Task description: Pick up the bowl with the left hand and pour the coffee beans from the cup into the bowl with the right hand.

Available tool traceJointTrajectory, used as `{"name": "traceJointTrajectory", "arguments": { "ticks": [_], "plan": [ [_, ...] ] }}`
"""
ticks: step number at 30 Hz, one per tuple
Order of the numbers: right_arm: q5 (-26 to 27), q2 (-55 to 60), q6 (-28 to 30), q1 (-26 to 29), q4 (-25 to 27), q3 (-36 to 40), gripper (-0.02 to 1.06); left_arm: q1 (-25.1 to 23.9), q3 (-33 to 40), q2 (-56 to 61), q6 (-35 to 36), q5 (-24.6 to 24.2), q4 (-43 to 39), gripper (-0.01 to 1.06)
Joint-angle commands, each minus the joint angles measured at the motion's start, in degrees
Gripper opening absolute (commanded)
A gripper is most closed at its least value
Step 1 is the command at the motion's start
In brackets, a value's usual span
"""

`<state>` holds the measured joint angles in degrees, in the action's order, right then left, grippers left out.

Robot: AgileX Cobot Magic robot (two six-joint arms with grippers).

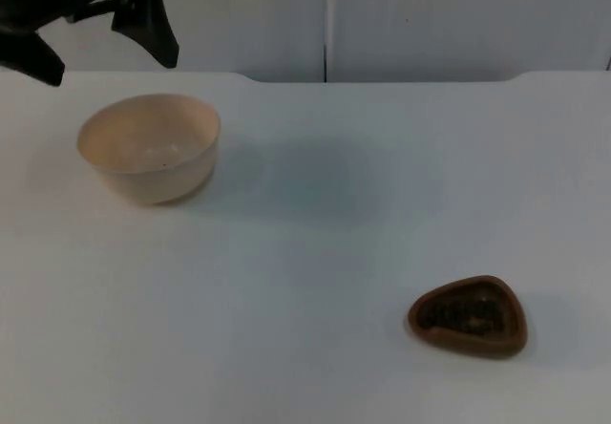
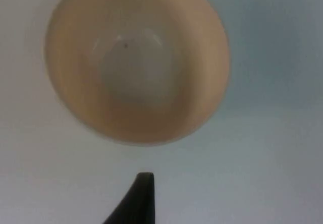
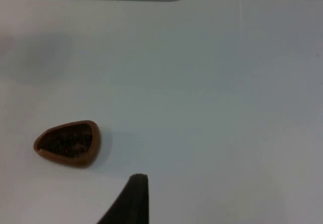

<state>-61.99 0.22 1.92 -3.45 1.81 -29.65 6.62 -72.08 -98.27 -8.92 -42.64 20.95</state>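
While nothing was yet held, the items stood as follows.

Left gripper: hung in the air just behind the bowl, near the partition wall; two black fingers pointed down with a gap between them, parted and grasping nothing. One fingertip showed in the left wrist view, short of the bowl's rim and not touching it.

Bowl: cream-coloured, round, upright on the table, directly below and in front of the left gripper. Its inside was pale, with one tiny dark speck near the bottom.

Cup: small, brown, rounded-triangular, upright on the table, well apart from the bowl and far from the left gripper, on the right arm's side.

Coffee beans: dark, lying inside the cup; also seen in the right wrist view.

Right gripper: one black fingertip showed in the right wrist view, above the table, near the cup but apart from it; how far the fingers were parted could not be told.

Table: white, ending at a grey partition wall.
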Motion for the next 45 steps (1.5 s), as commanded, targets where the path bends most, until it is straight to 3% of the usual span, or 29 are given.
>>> {"name": "traceJointTrajectory", "arguments": {
  "ticks": [1, 7, 13, 23, 30, 38, 41, 45],
  "plan": [
    [0.2, -0.2, 0.3, 0.3, -0.1, 0.1, 1.05, -3.9, -0.3, -1.2, 0.1, 0.3, 4.4, 1.05],
    [0.2, -0.2, 0.4, 0.3, -0.1, 0.1, 1.05, -7.4, -0.3, -3.3, 0.9, -0.3, 4.6, 1.05],
    [0.2, -0.2, 0.4, 0.3, -0.1, 0.1, 1.05, -7.4, -0.3, -4.5, 2.0, 0.5, 6.3, 1.05],
    [0.2, -0.2, 0.4, 0.3, -0.1, 0.1, 1.05, -7.1, -0.3, -8.8, 13.3, 2.2, 6.3, 1.05],
    [0.2, -0.2, 0.4, 0.3, -0.1, 0.1, 1.05, -6.0, -0.2, -9.8, 19.4, 8.0, 6.3, 1.05],
    [0.2, -0.2, 0.4, 0.3, -0.3, 0.1, 1.05, -6.0, -0.2, -10.4, 24.9, 10.6, 5.0, 1.05],
    [0.2, -0.2, 0.4, 0.3, -0.3, 0.1, 1.05, -5.2, -0.2, -12.6, 25.4, 8.1, 5.3, 1.02],
    [0.2, -0.2, 0.4, 0.3, -0.4, 0.1, 1.05, -3.5, -0.2, -14.3, 25.7, 10.6, 5.3, 0.94]
  ]
}}
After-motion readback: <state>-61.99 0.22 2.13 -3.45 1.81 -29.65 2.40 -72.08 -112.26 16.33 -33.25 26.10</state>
